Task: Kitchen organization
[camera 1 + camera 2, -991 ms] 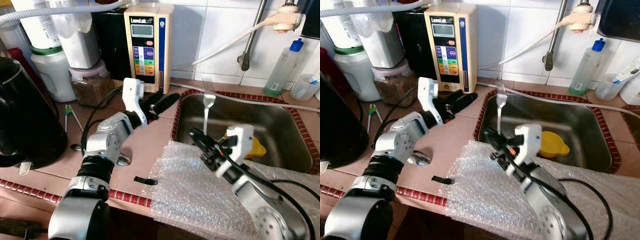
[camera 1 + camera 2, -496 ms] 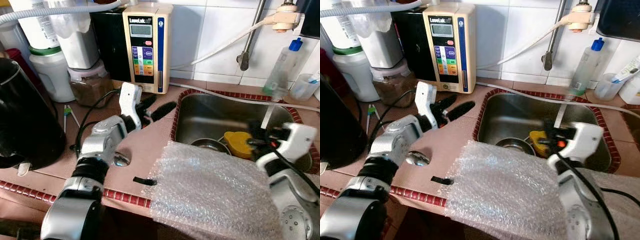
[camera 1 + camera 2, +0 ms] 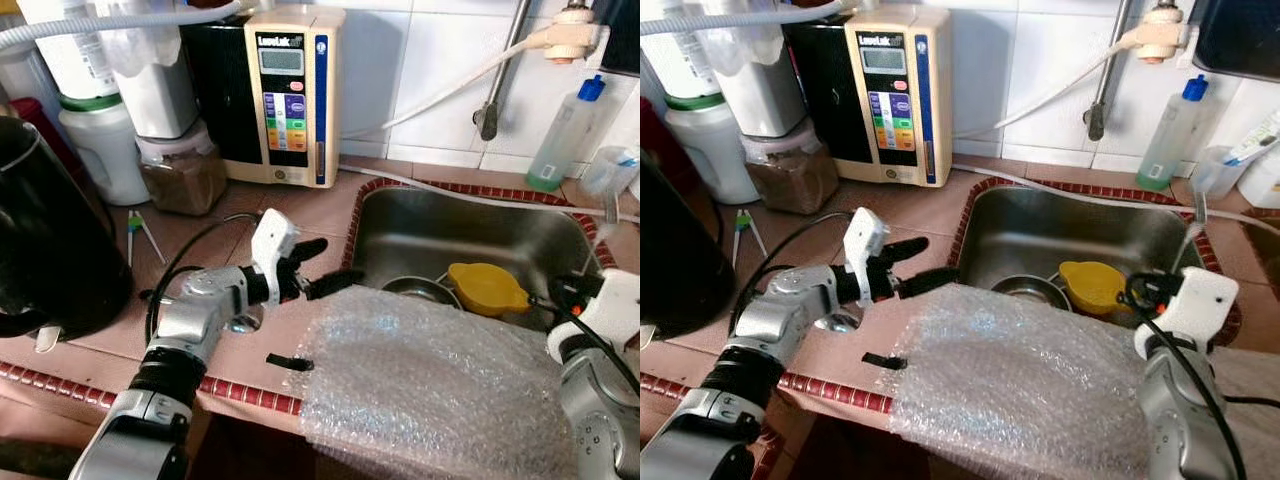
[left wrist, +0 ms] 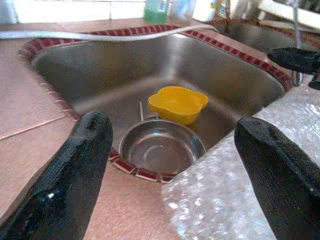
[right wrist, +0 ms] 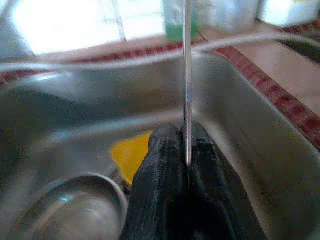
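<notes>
Fork (image 5: 187,75), thin and silver, stands upright in right claw (image 5: 186,150).

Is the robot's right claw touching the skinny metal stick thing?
Touching. In the right wrist view, the right gripper has its two black fingers pressed shut on the thin metal utensil handle, which rises straight up from between them.

You have one sink (image 3: 400,235) holding two vessels — one yellow cup (image 3: 487,287) and one steel bowl (image 4: 161,149) — and one fork (image 5: 187,80). On the tabletop (image 3: 290,225) you can count one sheet of bubble wrap (image 3: 430,385), one water ionizer (image 3: 293,95) and one black kettle (image 3: 45,235). Behind the sink stands one green-liquid squeeze bottle (image 3: 565,140) — and you have two grippers, left gripper (image 3: 325,268) and right gripper (image 5: 175,165).
</notes>
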You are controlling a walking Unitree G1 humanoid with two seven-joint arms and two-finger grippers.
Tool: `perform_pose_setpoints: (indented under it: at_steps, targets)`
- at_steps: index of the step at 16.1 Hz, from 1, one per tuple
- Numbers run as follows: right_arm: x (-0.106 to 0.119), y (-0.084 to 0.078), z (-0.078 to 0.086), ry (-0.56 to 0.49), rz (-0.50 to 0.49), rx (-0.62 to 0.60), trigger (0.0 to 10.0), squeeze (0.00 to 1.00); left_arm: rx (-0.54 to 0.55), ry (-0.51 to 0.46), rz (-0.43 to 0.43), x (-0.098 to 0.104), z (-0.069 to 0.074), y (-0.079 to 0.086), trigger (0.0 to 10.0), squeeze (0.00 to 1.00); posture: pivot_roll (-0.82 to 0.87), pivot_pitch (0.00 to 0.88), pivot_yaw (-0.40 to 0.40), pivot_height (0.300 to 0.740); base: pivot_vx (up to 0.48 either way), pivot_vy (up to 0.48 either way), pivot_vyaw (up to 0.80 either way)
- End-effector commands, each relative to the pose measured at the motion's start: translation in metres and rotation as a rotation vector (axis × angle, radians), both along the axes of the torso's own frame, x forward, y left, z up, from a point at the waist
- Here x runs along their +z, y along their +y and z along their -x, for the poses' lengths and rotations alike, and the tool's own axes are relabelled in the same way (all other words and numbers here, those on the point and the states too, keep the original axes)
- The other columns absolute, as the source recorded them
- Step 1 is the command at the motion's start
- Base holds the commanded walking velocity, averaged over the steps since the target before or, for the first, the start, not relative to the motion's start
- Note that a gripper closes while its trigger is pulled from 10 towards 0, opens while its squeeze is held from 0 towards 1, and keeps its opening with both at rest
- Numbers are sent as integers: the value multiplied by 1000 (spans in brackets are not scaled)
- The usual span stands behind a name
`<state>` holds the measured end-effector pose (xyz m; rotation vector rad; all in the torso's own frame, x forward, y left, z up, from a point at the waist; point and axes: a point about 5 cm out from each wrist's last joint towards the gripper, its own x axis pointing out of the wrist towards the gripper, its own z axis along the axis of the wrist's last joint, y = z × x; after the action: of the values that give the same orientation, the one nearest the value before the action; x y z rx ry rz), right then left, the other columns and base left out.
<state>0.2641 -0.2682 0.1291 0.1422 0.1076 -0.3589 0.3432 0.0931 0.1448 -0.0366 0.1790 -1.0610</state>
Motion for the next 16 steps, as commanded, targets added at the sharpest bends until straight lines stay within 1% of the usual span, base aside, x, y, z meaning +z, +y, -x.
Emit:
perform_pose_setpoints:
  at_steps: [1, 2, 3, 6, 8, 9, 10, 11, 14, 16]
  targets:
    - [-2, -11, 2, 27, 9, -57, 6196, 0, -28, -26, -25, 4, 1, 0, 10000, 1000, 15, 15, 67, 740, 0, 0, 0]
    - [-3, -15, 2, 26, -4, -69, 6353, 0, -28, -35, -33, 5, 1, 1, 10000, 1000, 14, 14, 67, 740, 0, 0, 0]
    - [-9, -19, 5, 49, -37, -94, 10000, 1000, -21, -41, -38, 6, 0, 1, 10000, 1000, 14, 14, 67, 740, 0, 0, 0]
    - [-14, -17, 6, 60, -72, -99, 10000, 1000, -14, -46, -41, 7, -1, 1, 10000, 1000, 15, 15, 69, 740, 0, 0, 0]
    - [-18, -18, 7, 85, -88, -134, 10000, 1000, -12, -49, -43, 6, -1, 1, 10000, 1000, 16, 16, 69, 740, 0, 0, 0]
    - [-19, -21, 8, 78, -119, -155, 10000, 1000, -9, -50, -44, 6, -1, 1, 10000, 1000, 16, 16, 69, 740, 0, 0, 0]
    - [-19, -26, 9, 89, -111, -184, 10000, 1000, -4, -51, -45, 6, -1, 0, 10000, 1000, 16, 16, 69, 740, 0, 0, 0]
    - [-19, -29, 10, 78, -151, -207, 10000, 1000, 0, -53, -47, 6, -1, 0, 10000, 1000, 15, 17, 68, 740, 0, 0, 0]
    - [-18, -29, 10, 75, -153, -196, 10000, 1000, 6, -57, -50, 6, -2, 0, 10000, 1000, 14, 19, 66, 740, 0, 0, 0]
    - [-10, -20, 7, 22, -151, -134, 10000, 1000, 67, -82, -43, 10, -8, 4, 10000, 1000, 14, 25, 65, 740, 0, 0, 0]
